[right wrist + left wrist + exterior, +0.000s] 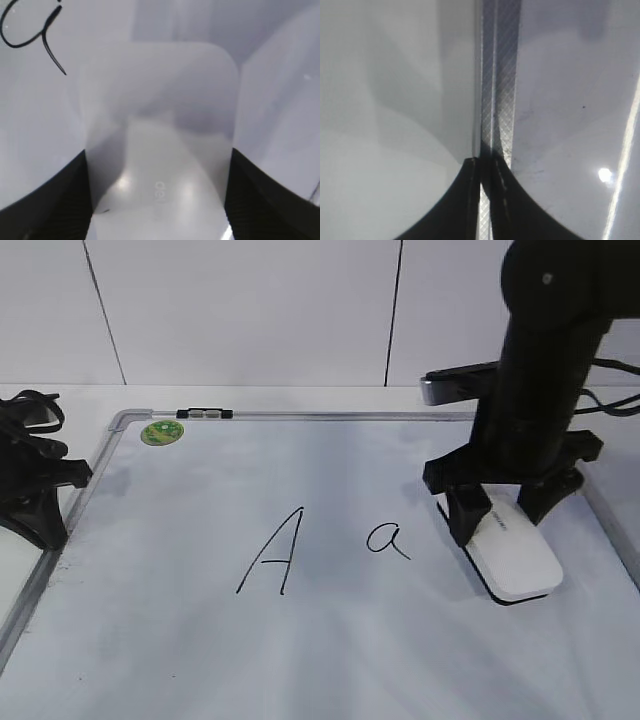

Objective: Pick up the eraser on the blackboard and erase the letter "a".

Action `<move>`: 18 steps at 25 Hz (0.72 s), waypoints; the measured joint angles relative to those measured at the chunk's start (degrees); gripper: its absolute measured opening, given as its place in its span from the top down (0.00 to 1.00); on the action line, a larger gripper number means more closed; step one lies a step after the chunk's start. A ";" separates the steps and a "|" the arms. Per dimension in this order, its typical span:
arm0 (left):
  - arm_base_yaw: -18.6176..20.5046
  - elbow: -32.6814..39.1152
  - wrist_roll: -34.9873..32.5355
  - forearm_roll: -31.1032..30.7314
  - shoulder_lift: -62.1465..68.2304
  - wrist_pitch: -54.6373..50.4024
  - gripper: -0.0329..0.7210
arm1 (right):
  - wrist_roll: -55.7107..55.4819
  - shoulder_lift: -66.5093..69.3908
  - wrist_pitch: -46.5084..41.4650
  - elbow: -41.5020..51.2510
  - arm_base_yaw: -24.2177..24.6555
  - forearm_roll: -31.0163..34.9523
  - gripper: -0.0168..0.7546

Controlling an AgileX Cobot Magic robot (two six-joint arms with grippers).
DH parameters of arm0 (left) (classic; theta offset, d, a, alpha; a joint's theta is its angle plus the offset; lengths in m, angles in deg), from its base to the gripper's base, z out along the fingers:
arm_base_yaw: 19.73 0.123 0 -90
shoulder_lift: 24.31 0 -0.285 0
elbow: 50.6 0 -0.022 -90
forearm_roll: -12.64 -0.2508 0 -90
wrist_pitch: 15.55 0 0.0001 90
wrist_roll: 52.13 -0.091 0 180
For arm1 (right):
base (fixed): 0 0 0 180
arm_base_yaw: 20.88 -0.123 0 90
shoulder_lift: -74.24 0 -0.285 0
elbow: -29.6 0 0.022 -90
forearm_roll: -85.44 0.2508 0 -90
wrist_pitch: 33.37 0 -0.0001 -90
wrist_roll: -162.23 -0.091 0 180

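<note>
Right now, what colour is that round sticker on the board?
The sticker is green with a pale pattern, seen best in the exterior view.

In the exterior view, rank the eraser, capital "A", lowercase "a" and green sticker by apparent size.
Largest to smallest:
1. eraser, part hidden by the right gripper
2. capital "A"
3. letter "a"
4. green sticker, close in size to the "a" and farther from the camera, so this last ranking is unsure.

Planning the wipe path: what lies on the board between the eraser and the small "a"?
Nothing: in the exterior view only bare blackboard separates the eraser from the letter "a"; the capital "A" sits beyond it.
</note>
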 joint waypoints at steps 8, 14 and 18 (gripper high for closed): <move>0.00 0.00 0.00 0.00 0.00 0.00 0.94 | 0.00 8.42 -0.09 -8.98 -3.11 -0.47 0.25; 0.00 0.00 0.00 0.00 0.00 0.00 0.94 | -0.04 12.74 -0.09 -13.85 -3.21 -0.37 0.25; 0.00 0.00 0.00 0.00 0.00 0.00 0.94 | -0.04 15.04 -0.09 -15.45 -3.21 -0.26 0.25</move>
